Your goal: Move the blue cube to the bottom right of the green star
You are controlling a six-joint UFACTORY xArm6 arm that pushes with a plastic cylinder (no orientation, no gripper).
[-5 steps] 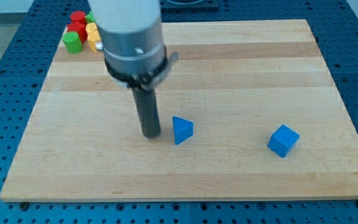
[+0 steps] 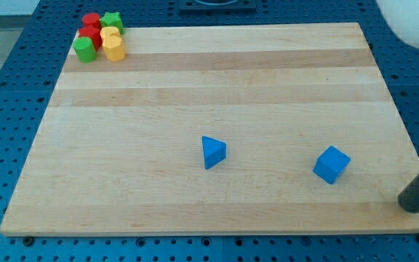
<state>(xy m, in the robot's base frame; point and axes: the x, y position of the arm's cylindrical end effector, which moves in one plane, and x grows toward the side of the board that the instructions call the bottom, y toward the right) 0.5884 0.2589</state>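
Now, tip: seen at the board's right edge, right of the blue cube, apart from it.
Claw: none carried; only a rod.
Blue cube: lower right, one corner toward the view's bottom; open wood all around.
Blue triangle: one, mid-board.
Far cluster, top left: green star, green block, two red, two yellow.

looks like a robotics lab bench: wooden board sits on a blue perforated mounting plate, toy blocks clustered at its top-left corner.
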